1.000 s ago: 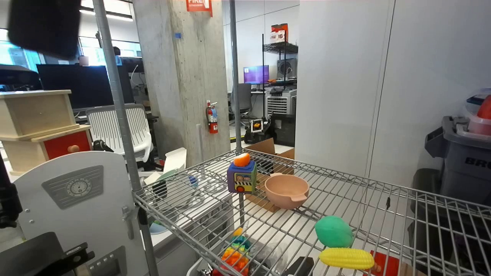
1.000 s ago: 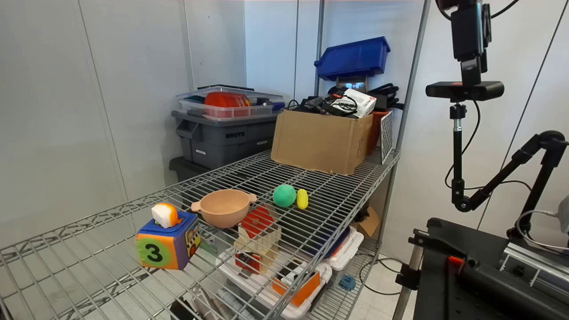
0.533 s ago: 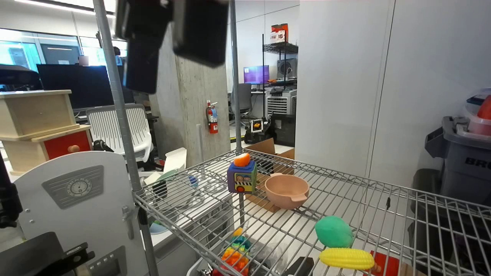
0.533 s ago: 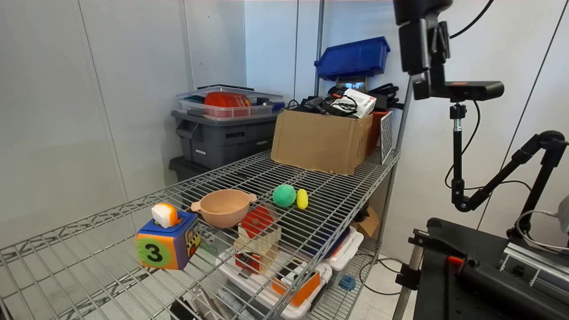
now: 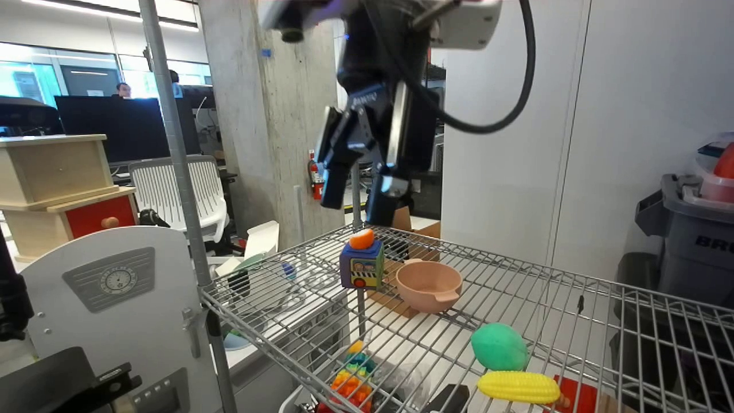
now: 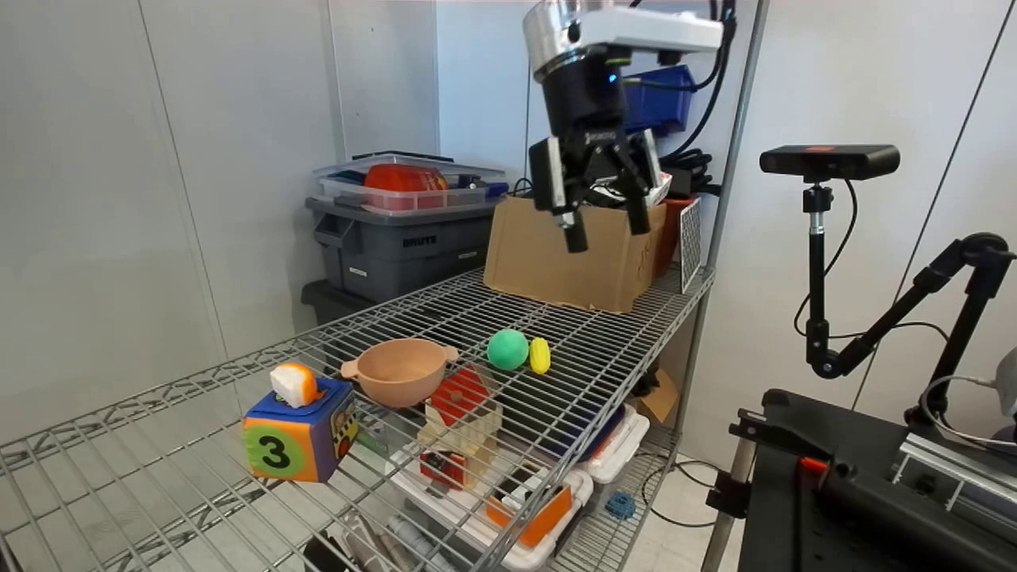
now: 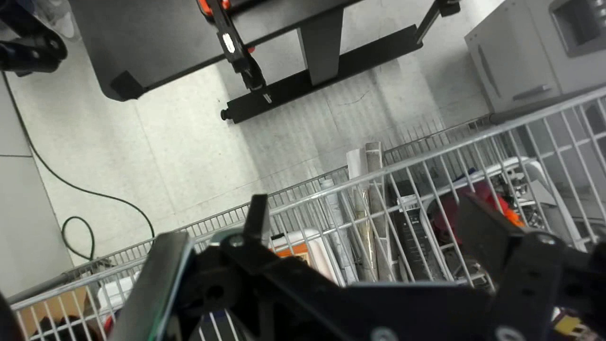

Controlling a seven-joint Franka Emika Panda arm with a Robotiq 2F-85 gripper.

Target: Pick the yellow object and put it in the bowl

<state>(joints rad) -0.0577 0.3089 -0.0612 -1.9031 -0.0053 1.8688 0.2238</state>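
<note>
The yellow object, a toy corn cob, lies on the wire shelf beside the green ball; it also shows in an exterior view. The tan-pink bowl stands upright on the shelf with nothing seen inside; it also shows in an exterior view. My gripper hangs well above the shelf, fingers apart and nothing between them; it also shows in an exterior view. In the wrist view my gripper is open over the shelf's edge; corn and bowl are out of that view.
A cloth cube with an orange-and-white piece on top sits beside the bowl. A cardboard box stands on the far shelf end. Metal posts rise at the shelf corners. A camera stands beside the shelf.
My arm has swung in from the side, moving right in one exterior view and left in the other, and the open gripper now shows fully. The corn, ball, bowl and cube have not moved.
</note>
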